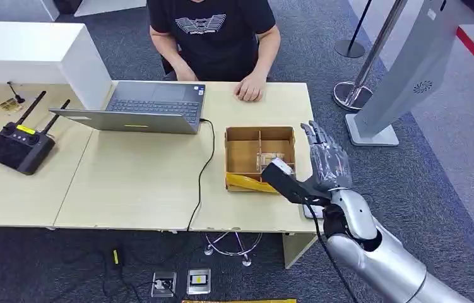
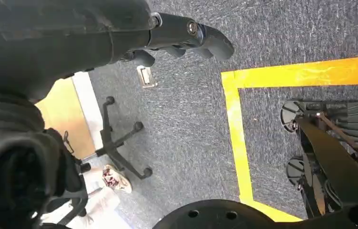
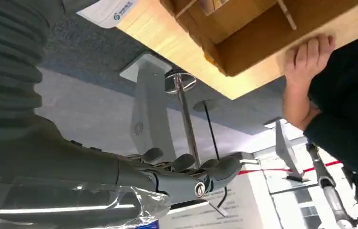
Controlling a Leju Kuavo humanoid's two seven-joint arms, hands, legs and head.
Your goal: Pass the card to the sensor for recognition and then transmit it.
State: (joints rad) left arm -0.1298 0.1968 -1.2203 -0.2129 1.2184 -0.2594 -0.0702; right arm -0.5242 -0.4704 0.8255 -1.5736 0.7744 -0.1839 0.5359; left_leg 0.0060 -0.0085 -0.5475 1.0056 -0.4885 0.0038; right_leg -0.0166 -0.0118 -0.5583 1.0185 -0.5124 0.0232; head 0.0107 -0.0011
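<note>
A cardboard box [image 1: 242, 150] with dividers stands on the table's right part, also seen close in the right wrist view [image 3: 243, 38]. Pale cards [image 1: 272, 161] stand in its far right compartment. My right hand [image 1: 324, 159] hovers at the box's right side, fingers spread and straight, holding nothing; its dark wrist camera mount [image 1: 283, 178] reaches over the box's front right corner. A white sensor [image 1: 313, 212] lies on the table edge under my right wrist, and its labelled corner [image 3: 106, 9] appears at the wrist. My left hand [image 2: 181, 36] hangs over the carpet, empty.
A person in a black shirt sits across the table, one hand [image 1: 249, 89] resting near the box. An open laptop [image 1: 149, 107] with a black cable [image 1: 204, 170] lies left of the box. A black controller [image 1: 18, 146] sits far left. A grey kiosk [image 1: 404, 76] stands right.
</note>
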